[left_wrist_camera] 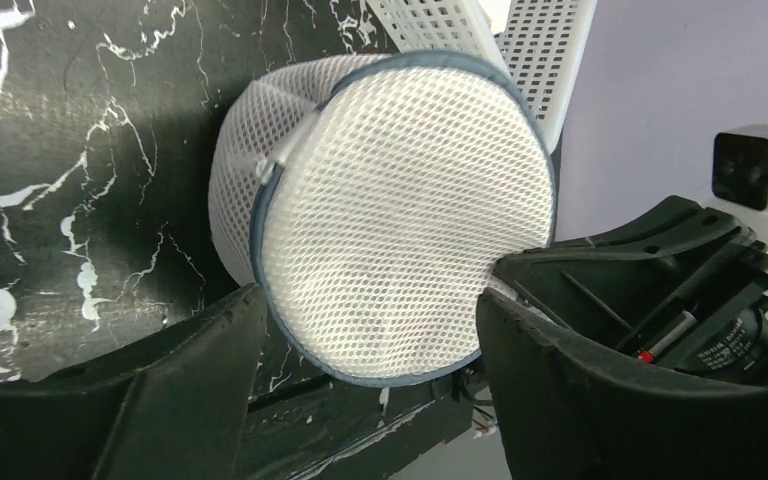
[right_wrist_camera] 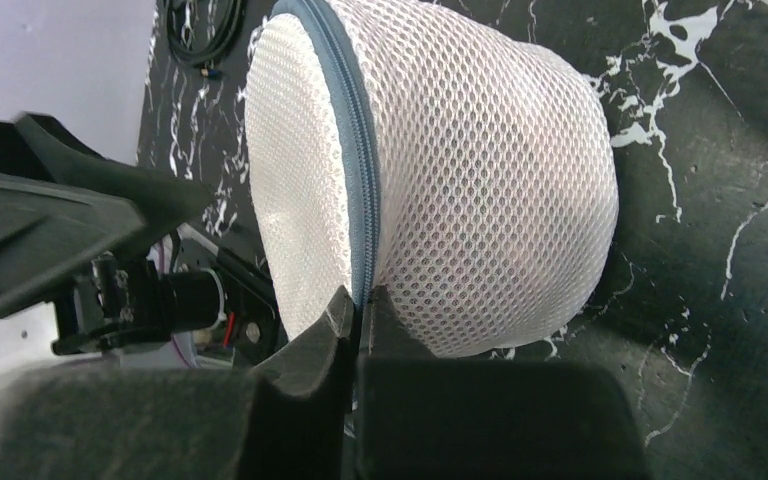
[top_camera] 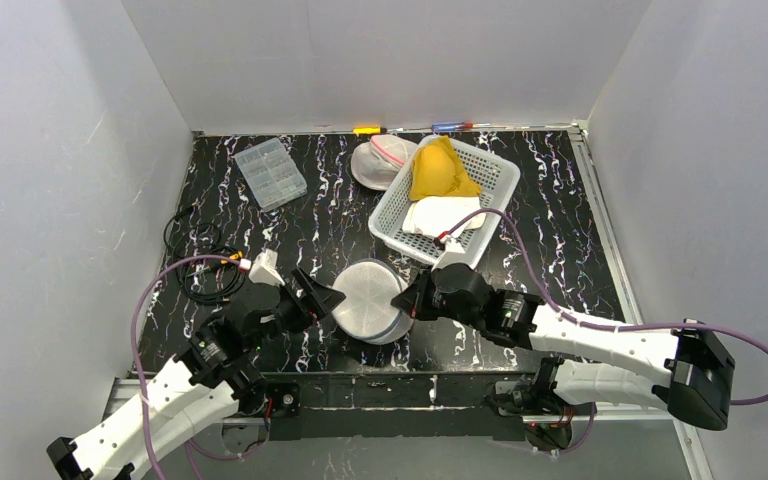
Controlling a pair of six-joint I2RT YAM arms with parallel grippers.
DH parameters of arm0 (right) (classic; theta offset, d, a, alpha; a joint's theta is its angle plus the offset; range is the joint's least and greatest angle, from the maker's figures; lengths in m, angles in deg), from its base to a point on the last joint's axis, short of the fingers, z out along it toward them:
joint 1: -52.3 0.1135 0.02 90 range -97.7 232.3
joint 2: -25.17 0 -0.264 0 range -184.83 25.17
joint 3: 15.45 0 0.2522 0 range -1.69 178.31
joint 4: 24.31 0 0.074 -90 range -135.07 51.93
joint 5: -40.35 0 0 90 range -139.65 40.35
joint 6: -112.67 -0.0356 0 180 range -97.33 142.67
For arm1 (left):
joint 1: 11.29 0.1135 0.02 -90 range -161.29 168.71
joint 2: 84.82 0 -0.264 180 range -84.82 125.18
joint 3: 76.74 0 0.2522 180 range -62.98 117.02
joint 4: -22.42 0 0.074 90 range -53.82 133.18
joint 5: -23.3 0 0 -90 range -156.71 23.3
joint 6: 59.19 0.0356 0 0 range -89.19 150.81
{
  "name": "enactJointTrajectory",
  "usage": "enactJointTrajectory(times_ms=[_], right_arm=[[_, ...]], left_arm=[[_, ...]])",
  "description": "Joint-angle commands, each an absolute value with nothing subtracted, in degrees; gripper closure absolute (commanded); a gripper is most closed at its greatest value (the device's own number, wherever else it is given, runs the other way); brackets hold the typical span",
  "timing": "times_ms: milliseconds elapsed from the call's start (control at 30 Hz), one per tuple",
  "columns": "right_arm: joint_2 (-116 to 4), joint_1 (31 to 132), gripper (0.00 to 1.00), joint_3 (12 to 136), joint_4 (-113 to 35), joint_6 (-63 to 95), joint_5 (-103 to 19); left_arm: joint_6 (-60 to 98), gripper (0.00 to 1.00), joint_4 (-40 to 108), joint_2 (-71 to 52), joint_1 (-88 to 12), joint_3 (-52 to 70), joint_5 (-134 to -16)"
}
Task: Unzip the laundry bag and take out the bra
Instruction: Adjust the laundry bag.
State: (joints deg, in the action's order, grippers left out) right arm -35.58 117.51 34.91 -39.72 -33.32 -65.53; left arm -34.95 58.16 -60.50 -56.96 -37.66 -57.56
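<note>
The laundry bag [top_camera: 370, 300] is a round white mesh pouch with a grey-blue zipper band, lying near the table's front edge. The zipper looks closed all round. My left gripper [top_camera: 325, 300] is open at the bag's left side, and in the left wrist view its fingers [left_wrist_camera: 200, 350] straddle the lower rim of the bag [left_wrist_camera: 400, 210] without pinching it. My right gripper [right_wrist_camera: 360, 300] is shut on the zipper band at the right edge of the bag [right_wrist_camera: 480, 190]. The bra is hidden.
A white basket [top_camera: 500, 170] behind the bag holds a yellow cloth [top_camera: 440, 170] and a white cloth [top_camera: 440, 215]. A second mesh pouch with a pink rim [top_camera: 385, 160] lies beside it. A clear compartment box [top_camera: 270, 172] and a black cable [top_camera: 205, 270] lie on the left.
</note>
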Motion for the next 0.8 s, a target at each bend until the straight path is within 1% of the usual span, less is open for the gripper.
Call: enactJointTrajectory(times_ms=[0,67,133,300,400,567,767], right_arm=[[-33.76,115.45,0.99,38.49,-45.09,-29.36,-59.61],[-32.91,113.65,0.99,38.83,-46.51,-28.05,-56.23],[-31.63,111.44,0.99,38.35,-47.1,-27.17,-52.22],[-28.87,105.73,0.99,35.06,-46.12,-26.91,-41.07],[-28.44,103.43,0.99,33.75,-45.49,-26.22,-35.28],[-28.6,102.7,0.99,34.4,-47.09,-22.32,-30.94],[-28.64,101.84,0.99,34.86,-49.76,-17.64,-27.47]], left_arm=[[-26.02,0.21,67.27,-58.97,-57.31,-31.28,-55.65],[-22.86,0.17,66.41,-57.87,-57.32,-30.22,-57.12],[-20.16,0.15,64.22,-56.35,-57.32,-29.7,-59.35],[-17.84,0.15,58.81,-52.79,-57.33,-31.75,-65.45],[-18.09,0.16,55.44,-53.11,-57.33,-34.05,-66.7],[-15.4,0.17,53.34,-52.61,-57.31,-33.85,-69.9],[-8.38,0.18,54.64,-48.1,-57.3,-28.88,-73.3]])
